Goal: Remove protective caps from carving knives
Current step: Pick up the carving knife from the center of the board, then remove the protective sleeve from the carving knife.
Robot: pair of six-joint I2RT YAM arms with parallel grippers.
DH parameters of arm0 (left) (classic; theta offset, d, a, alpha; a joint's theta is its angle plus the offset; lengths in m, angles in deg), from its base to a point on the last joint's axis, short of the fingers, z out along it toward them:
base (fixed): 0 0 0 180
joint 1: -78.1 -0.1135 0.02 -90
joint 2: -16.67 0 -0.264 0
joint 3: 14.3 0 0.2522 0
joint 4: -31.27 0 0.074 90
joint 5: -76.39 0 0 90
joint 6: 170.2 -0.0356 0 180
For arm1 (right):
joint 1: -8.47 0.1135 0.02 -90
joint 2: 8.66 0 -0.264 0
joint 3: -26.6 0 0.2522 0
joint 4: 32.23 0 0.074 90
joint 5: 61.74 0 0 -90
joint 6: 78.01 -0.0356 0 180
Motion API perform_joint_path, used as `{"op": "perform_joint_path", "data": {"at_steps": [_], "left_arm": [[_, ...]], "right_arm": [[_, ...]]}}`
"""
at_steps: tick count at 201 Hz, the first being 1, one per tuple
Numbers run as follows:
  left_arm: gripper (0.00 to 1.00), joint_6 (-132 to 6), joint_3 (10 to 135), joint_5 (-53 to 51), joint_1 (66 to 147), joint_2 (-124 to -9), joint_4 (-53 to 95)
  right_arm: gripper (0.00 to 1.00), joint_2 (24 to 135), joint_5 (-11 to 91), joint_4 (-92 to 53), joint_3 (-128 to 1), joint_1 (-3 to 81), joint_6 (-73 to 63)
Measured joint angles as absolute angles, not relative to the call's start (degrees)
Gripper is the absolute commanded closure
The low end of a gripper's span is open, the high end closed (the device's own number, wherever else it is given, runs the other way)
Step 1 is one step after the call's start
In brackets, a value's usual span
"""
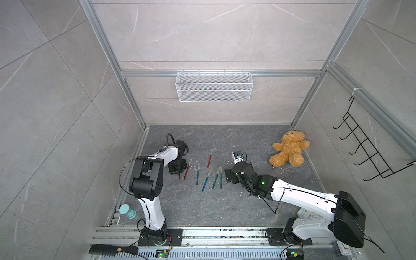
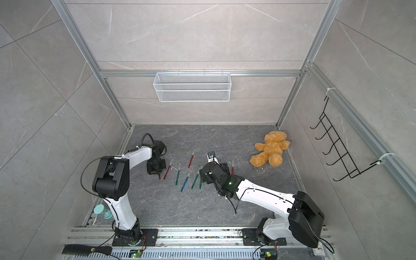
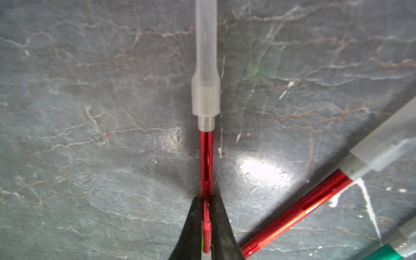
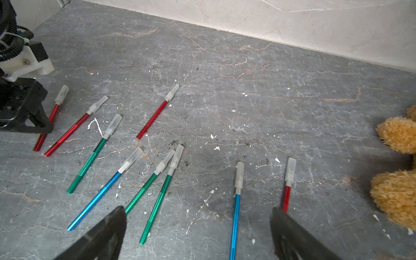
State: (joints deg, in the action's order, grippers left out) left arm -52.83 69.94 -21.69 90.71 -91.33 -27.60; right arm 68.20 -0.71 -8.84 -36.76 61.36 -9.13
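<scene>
Grips the red carving knife (image 3: 206, 162) by its handle with the left jaws clenched, protective cap (image 3: 206, 67) on, at the row's end farthest from the teddy bear (image 1: 289, 148). Holds the right jaws released, wide and empty, over the blue carving knife (image 4: 235, 213) nearer the bear, well above the surface (image 1: 225, 202).

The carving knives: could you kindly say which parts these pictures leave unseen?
- Held red knife, left wrist view: cap end cut off by the picture edge; handle rear hidden between the jaws of the left gripper.
- Blue knife on the robot's right, right wrist view: handle end cut off by the edge; both top views: mostly under the right arm.
- Blades: blurred by the frosted caps, every view.
</scene>
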Motion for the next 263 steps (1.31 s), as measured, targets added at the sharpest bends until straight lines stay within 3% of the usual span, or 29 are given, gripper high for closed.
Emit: {"op": "perform_joint_path", "data": {"at_steps": [75,116,173,218,263], "left_arm": [[1.0,-55.4,64.13,-21.38,93.15,-74.31,-29.78],[1.0,-59.95,58.75,-17.34,99.95,-61.33,-28.54],[1.0,-65.72,53.13,-13.16,113.61,-52.21,-26.0],[1.0,-67.03,52.24,-11.7,114.79,-49.74,-24.19],[1.0,-67.62,52.24,-10.43,115.73,-49.74,-22.87]], "right_arm": [[0.0,67.55,6.09,-7.36,-39.54,61.14,-10.38],[0.03,66.65,20.47,-6.48,-45.05,56.15,-16.93],[0.17,70.52,40.32,-11.71,-48.98,49.47,-28.89],[0.35,76.42,48.93,-19.6,-48.65,49.42,-37.54],[0.38,81.89,53.41,-30.55,-45.42,50.16,-44.45]]}}
